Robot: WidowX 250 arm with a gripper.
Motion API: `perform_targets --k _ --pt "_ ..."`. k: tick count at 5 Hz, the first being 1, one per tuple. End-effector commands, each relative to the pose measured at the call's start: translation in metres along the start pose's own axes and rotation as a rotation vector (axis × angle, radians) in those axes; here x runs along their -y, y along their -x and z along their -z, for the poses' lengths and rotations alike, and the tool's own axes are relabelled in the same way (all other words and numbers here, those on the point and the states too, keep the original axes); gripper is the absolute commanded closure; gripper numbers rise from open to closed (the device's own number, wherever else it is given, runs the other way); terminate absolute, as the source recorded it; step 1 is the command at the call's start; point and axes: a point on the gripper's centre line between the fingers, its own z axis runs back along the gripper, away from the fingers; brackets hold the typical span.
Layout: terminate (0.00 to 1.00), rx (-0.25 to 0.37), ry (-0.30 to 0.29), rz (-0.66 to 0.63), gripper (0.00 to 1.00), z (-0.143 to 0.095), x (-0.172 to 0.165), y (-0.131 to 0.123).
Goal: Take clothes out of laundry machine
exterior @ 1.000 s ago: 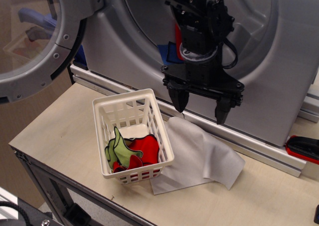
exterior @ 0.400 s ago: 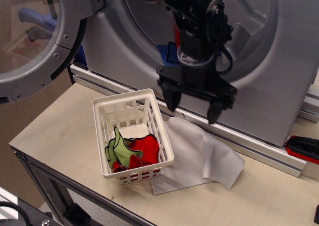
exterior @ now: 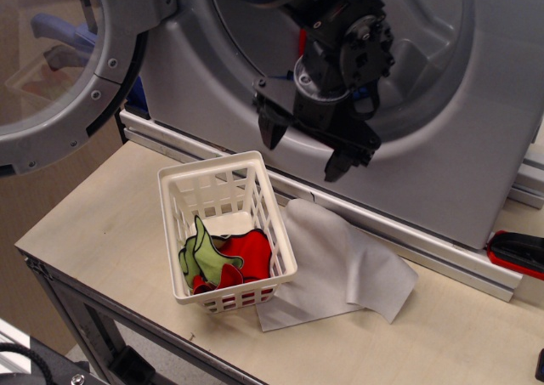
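Pincer [exterior: 301, 150] has lifted and swung left, tilting up toward the washer [exterior: 476, 130] mouth; prongs spread, nothing held. Blue cloth [exterior: 282, 87] and a red sliver [exterior: 301, 43] sit inside the drum behind the arm. Looks like another reach-in starting.

The arm [exterior: 327, 7] is black all over, built of chunky blocks with rounded joints. A small round silver cap [exterior: 364, 33] sits on the side of the wrist housing. Below it runs a pale grey ring [exterior: 308, 81] where the wrist meets the tool. A black cable [exterior: 367, 96] loops along the right side of the wrist. The gripper [exterior: 302, 150] is a wide black crossbar with two short, tapering black fingers [exterior: 334, 166], matte and without visible markings.
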Motion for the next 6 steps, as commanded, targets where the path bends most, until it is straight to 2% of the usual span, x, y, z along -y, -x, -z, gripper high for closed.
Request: perform_targets --k 1,2,3,4,6 --pt "0.0 0.21 0.119 -0.069 0.0 -0.014 -0.017 -0.052" --pt "0.0 0.247 0.1 -0.065 0.0 -0.014 -0.023 -0.065" --pt "0.0 0.3 0.056 -0.06 0.0 -0.013 -0.03 -0.077" --pt "0.0 0.326 -0.038 -0.075 0.0 -0.009 -0.03 -0.089" --pt "0.0 0.302 0.096 -0.145 0.0 0.025 -0.027 -0.091"
